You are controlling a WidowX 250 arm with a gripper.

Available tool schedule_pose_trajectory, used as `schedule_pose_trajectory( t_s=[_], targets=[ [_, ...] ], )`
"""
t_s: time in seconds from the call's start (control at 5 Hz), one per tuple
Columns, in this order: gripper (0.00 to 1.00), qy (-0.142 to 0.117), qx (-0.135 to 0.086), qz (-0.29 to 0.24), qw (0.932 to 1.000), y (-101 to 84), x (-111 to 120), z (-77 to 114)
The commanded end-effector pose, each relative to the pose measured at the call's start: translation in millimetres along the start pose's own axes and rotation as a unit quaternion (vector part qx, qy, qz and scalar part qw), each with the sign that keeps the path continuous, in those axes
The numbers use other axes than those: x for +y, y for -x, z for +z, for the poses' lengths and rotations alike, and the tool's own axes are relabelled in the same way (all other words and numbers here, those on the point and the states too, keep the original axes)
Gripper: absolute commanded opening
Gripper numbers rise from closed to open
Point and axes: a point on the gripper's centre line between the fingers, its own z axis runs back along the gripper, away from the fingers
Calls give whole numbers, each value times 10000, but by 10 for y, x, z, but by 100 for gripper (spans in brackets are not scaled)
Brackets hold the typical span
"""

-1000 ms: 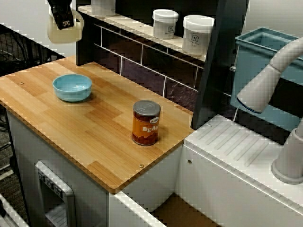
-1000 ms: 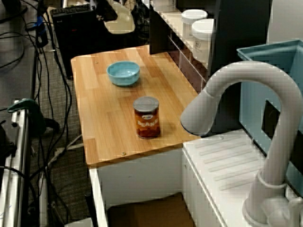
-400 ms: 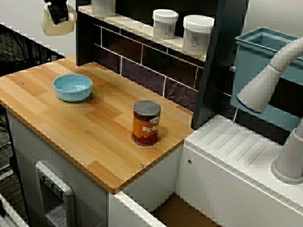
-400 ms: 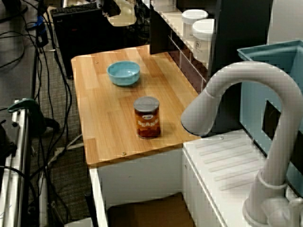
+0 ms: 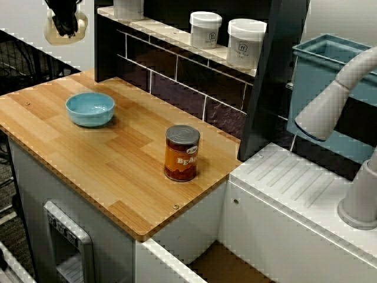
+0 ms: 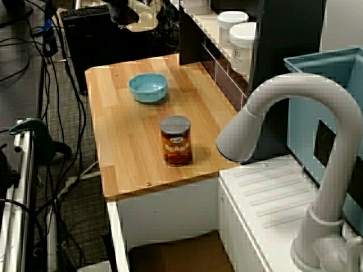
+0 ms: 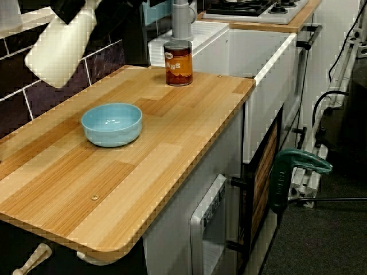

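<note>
In the view facing the tiled wall, my gripper (image 5: 62, 15) hangs at the top left, above and beyond the wooden counter's (image 5: 118, 171) far end. It is shut on a cream-coloured cup (image 5: 62, 40). The view over the faucet shows the same gripper (image 6: 120, 8) and cup (image 6: 142, 17) at the top edge. From the counter's end, the cup (image 7: 57, 48) hangs tilted high above a light blue bowl (image 7: 112, 123). The bowl (image 5: 89, 109) is the nearest thing on the counter. A brown beans can (image 5: 182, 153) stands upright further right.
Two white jars (image 5: 205, 29) (image 5: 246, 42) stand on the shelf over the dark tiles. A grey faucet (image 5: 336, 100), a white drainboard (image 5: 294, 183) and a blue bin (image 5: 330, 65) lie right of the counter. Cables (image 6: 34, 68) cover the floor at the left.
My gripper has carried the cream cup slightly to the left. The bowl and the can have not moved.
</note>
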Motion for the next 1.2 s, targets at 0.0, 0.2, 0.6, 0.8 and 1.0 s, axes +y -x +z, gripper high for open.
schedule_pose_trajectory(
  t_s=[0.0, 0.2, 0.6, 0.8, 1.0],
  targets=[
    [0, -478, -324, -61, 9983, -74, -53, 185],
    [0, -739, -346, -131, 9966, -71, -108, 155],
    [0, -921, -375, -239, 9948, -29, -192, 121],
    [0, -1051, -378, -360, 9931, 11, -269, 74],
    [0, -1211, -331, -400, 9913, 23, -313, 10]
  ],
)
